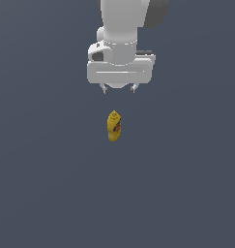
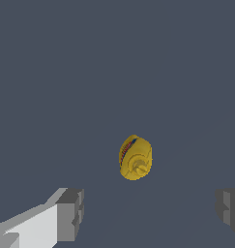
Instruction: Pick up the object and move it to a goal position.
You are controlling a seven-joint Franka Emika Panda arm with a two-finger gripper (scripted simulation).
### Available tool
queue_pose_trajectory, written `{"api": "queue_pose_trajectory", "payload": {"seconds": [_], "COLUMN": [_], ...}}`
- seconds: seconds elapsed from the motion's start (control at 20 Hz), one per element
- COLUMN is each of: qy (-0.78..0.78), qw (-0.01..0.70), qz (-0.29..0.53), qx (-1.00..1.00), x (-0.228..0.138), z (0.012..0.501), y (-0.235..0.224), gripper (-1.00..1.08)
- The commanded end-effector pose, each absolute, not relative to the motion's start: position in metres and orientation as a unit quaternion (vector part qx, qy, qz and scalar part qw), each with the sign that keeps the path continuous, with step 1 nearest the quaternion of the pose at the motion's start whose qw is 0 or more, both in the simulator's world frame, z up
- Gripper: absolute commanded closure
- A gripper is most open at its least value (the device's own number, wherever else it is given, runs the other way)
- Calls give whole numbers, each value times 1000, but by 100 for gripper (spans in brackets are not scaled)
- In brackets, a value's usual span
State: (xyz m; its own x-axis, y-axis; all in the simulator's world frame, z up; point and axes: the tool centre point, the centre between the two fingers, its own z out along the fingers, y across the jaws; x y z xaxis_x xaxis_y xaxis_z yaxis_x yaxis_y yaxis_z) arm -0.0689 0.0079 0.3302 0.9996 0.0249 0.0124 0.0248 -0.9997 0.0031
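The two gray fingers (image 2: 70,213) of the gripper (image 2: 150,213) are closest to the wrist camera. They stand far apart, so the jaws are wide open. Nothing is between them. One finger has a white part behind it. The other finger is only partly seen at the edge of the picture.

Past the fingers is the little yellow bottle (image 2: 135,158). The wrist camera looks down on its top, so the round cap faces the camera. A bit of red and blue label shows on one side.

In the exterior view, the bottle (image 1: 114,126) stands up on the dark gray floor (image 1: 51,193), with its pointed cap on top. It leans just a little. Its red label faces the exterior view's right.

The white robot arm (image 1: 121,34) hangs over the bottle. The gripper (image 1: 119,88) points down, above the bottle. It does not touch the bottle. There is a clear gap between them.
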Motion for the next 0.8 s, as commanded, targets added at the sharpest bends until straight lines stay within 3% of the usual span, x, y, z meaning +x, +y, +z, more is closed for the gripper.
{"api": "queue_pose_trajectory", "payload": {"seconds": [0.0,0.75], "qy": [12,5], "qw": [1,11], "qz": [6,12], "qx": [1000,1000], "x": [-69,-65], "z": [330,337], "y": [8,2], "gripper": [-92,-92]}}
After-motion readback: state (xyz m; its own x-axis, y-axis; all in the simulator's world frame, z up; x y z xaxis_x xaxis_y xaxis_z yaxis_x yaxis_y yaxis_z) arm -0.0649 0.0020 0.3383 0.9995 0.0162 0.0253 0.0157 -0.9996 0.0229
